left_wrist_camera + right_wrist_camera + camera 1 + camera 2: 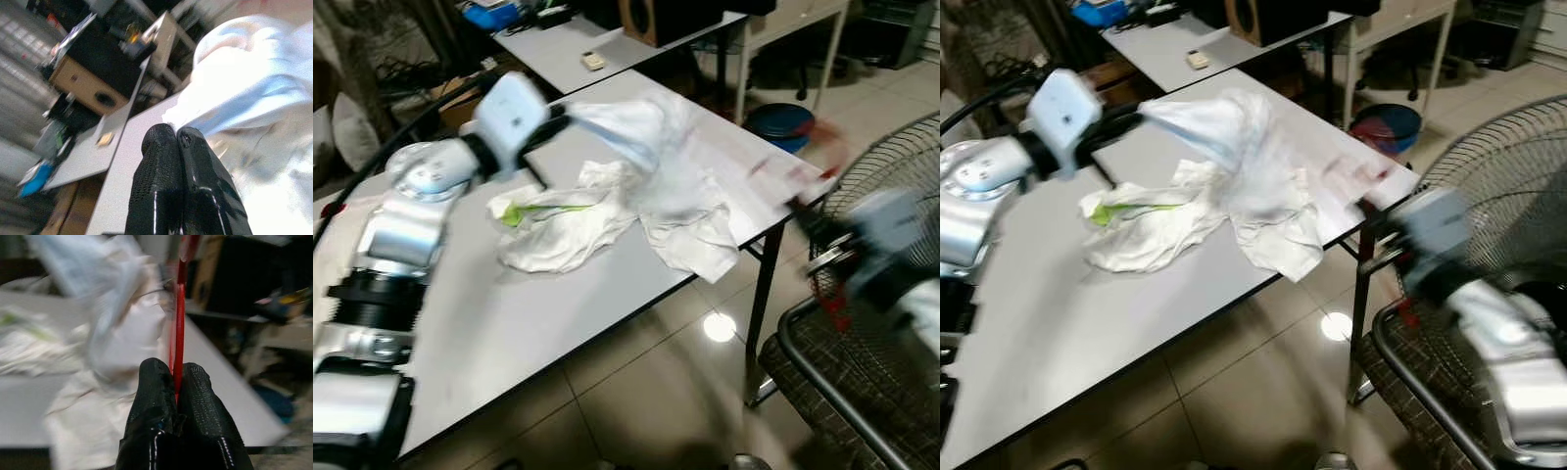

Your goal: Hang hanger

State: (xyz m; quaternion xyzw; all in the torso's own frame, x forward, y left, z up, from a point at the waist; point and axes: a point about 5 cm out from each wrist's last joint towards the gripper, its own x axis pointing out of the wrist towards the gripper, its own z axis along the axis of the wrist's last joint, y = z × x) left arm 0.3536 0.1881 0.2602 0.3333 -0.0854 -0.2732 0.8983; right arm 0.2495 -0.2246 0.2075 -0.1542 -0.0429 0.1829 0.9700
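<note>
Gripping thin, stiff red plastic hanger (180, 308), right gripper (177, 377) clamps it; left gripper (176, 134) pinches soft white cloth (1224, 127); light load

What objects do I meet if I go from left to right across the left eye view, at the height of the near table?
Left arm → crumpled white cloth with a green streak → lifted white garment → blue bin → blurred right end effector, shut on a red hanger → fan grille.
</note>
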